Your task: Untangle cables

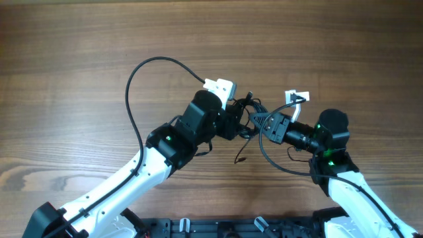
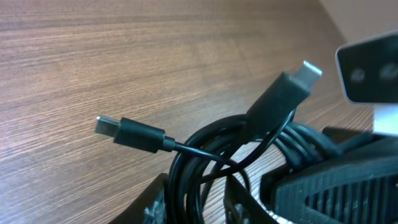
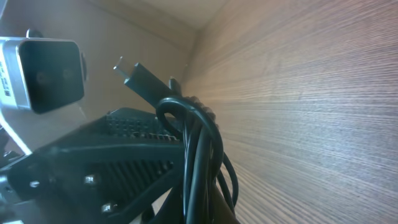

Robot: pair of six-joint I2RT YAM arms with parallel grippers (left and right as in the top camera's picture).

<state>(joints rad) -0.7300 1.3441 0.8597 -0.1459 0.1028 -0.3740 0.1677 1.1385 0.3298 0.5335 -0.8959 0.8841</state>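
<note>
Right-to-left cable handover was under way, midway between the side edges of the bench (image 1: pixel 79 53)!
The right tool clamped the cables (image 1: pixel 246 118); the left tool was still part open. Next likely needed the left tool to close and the right to let go.

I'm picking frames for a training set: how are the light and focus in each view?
Overhead: even light, sharp, faint shadows on the table. Left wrist: the cables are fairly crisp, the lower right corner blurs. Right wrist: the wood grain is brightly lit but still visible, the upper left is dim.
</note>
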